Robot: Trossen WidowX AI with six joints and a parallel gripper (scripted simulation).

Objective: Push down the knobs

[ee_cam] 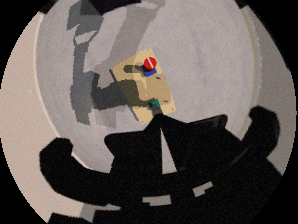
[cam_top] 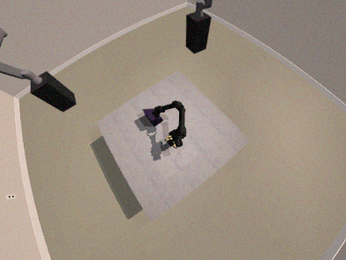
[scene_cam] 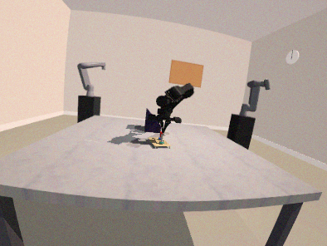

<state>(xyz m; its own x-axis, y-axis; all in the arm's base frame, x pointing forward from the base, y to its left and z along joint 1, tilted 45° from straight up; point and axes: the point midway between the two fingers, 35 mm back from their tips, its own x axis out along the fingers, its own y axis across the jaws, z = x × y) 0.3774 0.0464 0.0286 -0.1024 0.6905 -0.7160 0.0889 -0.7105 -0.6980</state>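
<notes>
The tan circuit board (cam_top: 169, 139) (scene_cam: 157, 145) (ee_cam: 163, 93) stands low on the table. A round red knob (ee_cam: 150, 63) (scene_cam: 161, 134) with a white line stands over a blue potentiometer (ee_cam: 150, 73) near the board's far end in the wrist view. A green potentiometer (ee_cam: 154, 104) (scene_cam: 162, 143) is at the near end. A dark grey piece rises from it toward the fingertips, partly hidden; I cannot tell whether it touches them or how its knob sits. My gripper (ee_cam: 158, 116) is shut and empty, its tips just above the green potentiometer's end of the board.
The arm's dark purple base mount (cam_top: 153, 116) (scene_cam: 152, 123) stands behind the board. The arm's shadow crosses part of the board and the pale table (cam_top: 206, 132) (scene_cam: 124, 174). Two other grey arms on black pedestals stand off the table.
</notes>
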